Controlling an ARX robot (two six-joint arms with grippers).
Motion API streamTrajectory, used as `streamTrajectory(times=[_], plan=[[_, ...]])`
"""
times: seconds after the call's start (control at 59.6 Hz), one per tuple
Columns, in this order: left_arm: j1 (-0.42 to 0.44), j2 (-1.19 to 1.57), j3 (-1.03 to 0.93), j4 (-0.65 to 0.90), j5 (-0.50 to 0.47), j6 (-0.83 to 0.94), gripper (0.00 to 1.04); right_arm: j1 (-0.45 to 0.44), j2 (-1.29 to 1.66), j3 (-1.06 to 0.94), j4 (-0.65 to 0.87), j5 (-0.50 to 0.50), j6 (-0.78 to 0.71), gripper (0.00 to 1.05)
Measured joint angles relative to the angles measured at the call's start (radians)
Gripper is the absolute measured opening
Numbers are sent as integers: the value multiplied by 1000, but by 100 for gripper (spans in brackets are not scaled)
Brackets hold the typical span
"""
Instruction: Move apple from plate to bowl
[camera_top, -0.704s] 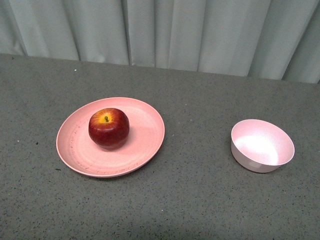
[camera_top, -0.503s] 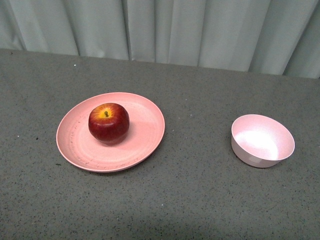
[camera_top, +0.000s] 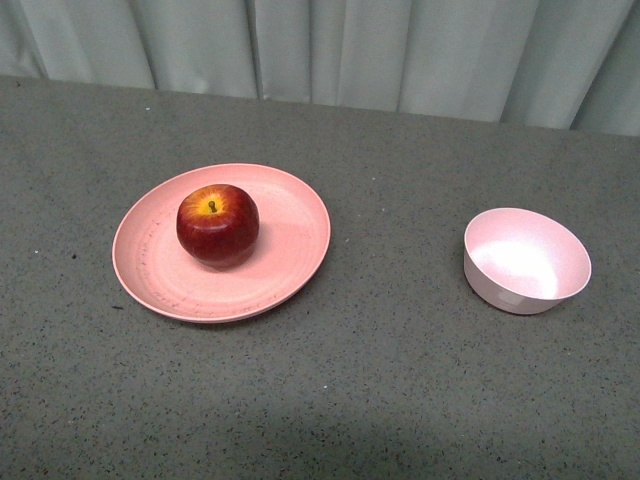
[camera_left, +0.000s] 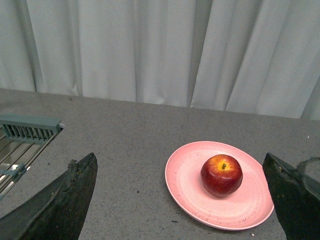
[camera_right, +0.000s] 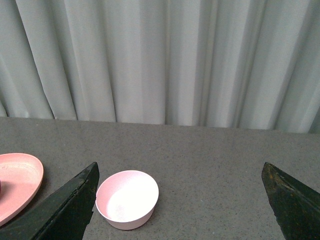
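1. Left of centre, front view: spotting apple (camera_top: 217, 225) on plate (camera_top: 290, 262), bowl (camera_top: 490, 290) well apart, right.
2. Seeing left gripper (camera_left: 178, 159) and right gripper (camera_right: 180, 166) both spread wide, empty.
3. Best lowering left, straddling apple's widest girth, squeezing gently.

- Apple (camera_top: 218, 225): round, glossy, dark red, with a yellow-orange patch around a short stem. It stands upright, stem up, on the plate, just toward 12 o'clock from the plate's centre.
- Plate (camera_top: 292, 250): wide, shallow, round, salmon-pink, faintly speckled, flat on the grey surface. It holds only the apple, and a broad bare margin shows all round.
- Bowl (camera_top: 522, 268): small, deep, round, pale pink with a lighter inside. It stands upright and empty at 3 o'clock from the plate, well apart from it.
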Motion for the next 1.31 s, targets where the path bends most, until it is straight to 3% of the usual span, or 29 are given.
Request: streamTrajectory(times=[1.308], plan=[[0, 0, 0, 0, 0, 0, 98, 0, 0, 0, 0, 0, 0, 95]])
